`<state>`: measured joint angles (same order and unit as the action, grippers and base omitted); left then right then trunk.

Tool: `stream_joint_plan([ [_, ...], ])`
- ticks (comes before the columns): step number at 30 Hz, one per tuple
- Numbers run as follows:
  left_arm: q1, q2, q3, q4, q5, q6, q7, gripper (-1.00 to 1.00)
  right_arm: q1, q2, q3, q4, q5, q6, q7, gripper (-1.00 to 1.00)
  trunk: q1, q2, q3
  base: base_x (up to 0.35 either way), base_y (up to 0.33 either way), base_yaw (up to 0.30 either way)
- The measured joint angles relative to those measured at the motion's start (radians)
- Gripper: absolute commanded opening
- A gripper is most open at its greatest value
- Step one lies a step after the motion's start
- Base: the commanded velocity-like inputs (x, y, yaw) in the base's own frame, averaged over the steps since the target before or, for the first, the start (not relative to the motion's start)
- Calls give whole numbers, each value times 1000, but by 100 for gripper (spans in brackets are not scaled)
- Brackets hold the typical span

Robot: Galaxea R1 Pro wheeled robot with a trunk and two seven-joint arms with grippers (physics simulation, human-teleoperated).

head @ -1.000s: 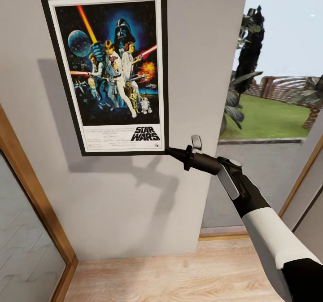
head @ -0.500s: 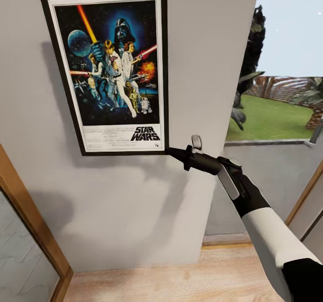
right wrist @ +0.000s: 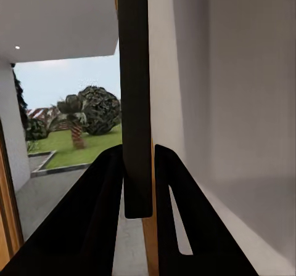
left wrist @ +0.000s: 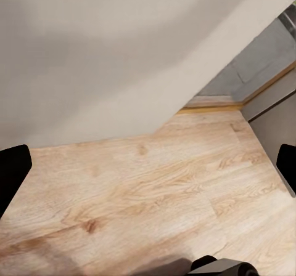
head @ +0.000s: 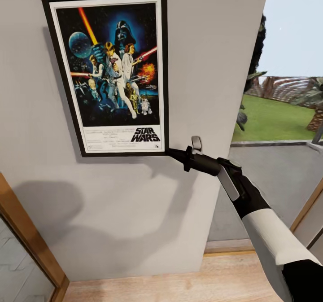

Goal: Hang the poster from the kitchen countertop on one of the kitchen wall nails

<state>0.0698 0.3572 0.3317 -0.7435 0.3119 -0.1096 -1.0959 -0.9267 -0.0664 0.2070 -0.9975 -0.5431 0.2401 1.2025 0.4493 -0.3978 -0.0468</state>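
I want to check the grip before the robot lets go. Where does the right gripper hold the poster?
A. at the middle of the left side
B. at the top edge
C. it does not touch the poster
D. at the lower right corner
D: in the head view the right gripper meets the poster at its lower right corner, and the right wrist view shows its fingers closed on the black frame edge.

The poster (head: 110, 71) is held upright in front of the grey wall, slightly tilted, high on the left. It has a thin black frame, white inner border, dark blue artwork and "STAR WARS" lettering at the bottom. Its lower right corner seems pinched in the right claw (head: 171, 151).
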Motion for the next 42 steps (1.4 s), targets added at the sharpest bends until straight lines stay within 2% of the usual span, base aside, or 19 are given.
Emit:
stream_joint_plan([
  [24, 0, 0, 0, 0, 0, 0, 0, 100, 3, 0, 0, 0, 1, 2, 0, -100, 0, 0, 0, 31, 0, 0],
  [32, 0, 0, 0, 0, 0, 0, 0, 100, 3, 0, 0, 0, 0, 1, 0, -100, 0, 0, 0, 176, 0, 0],
  [42, 1, 0, 0, 0, 0, 0, 0, 100, 3, 0, 0, 0, 1, 1, 0, -100, 0, 0, 0, 33, 0, 0],
])
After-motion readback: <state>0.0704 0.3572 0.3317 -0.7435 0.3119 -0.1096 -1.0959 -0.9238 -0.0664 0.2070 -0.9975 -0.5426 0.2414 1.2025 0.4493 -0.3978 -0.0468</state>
